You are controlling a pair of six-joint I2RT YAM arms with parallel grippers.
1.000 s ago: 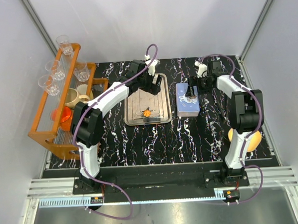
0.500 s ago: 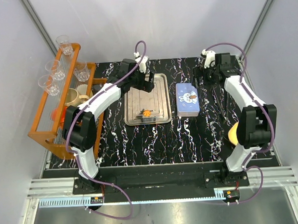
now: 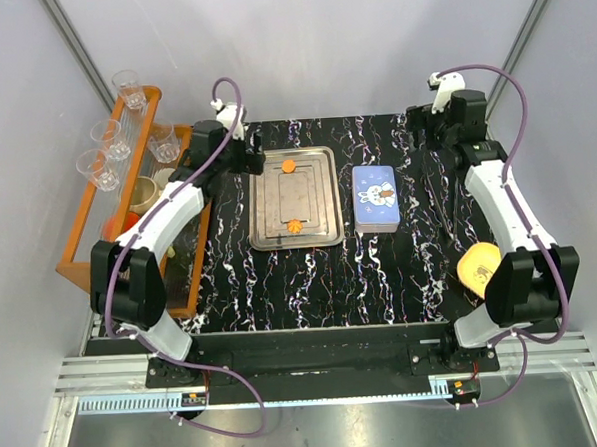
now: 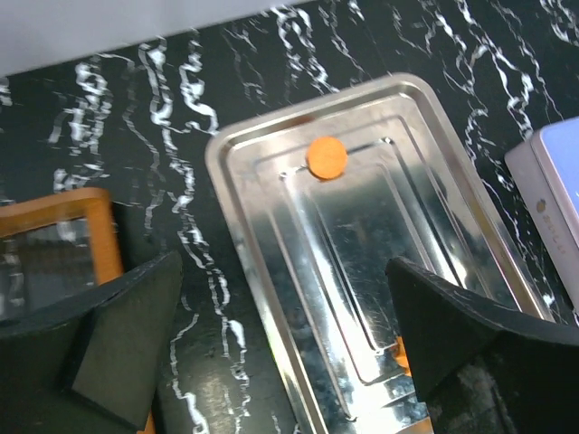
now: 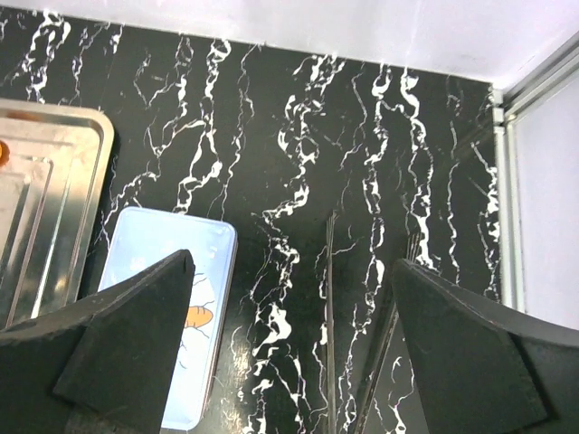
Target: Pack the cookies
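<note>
A round orange cookie [image 4: 327, 156] lies flat at the far end of a metal tray [image 3: 322, 197], just ahead of the left end effector [image 4: 282, 271] and roughly in line with the gap between its fingers. An orange flower-shaped cookie [image 3: 295, 225] sits at the tray's near end, farther from that end effector; in the left wrist view only a sliver of it shows beside one finger. The left end effector hangs over the tray's far left corner, fingers spread wide and holding nothing. A blue tin [image 5: 213, 262] with a cartoon lid, closed, rests on the black marbled surface [image 3: 282, 284] just beside the tray, below and to the left of the right end effector [image 5: 294, 271]. The right end effector is also spread wide and empty, with thin metal rods [image 5: 329, 307] on the surface beneath it. A yellow-orange lump [image 3: 478, 266] lies well behind it, near that arm's base.
</note>
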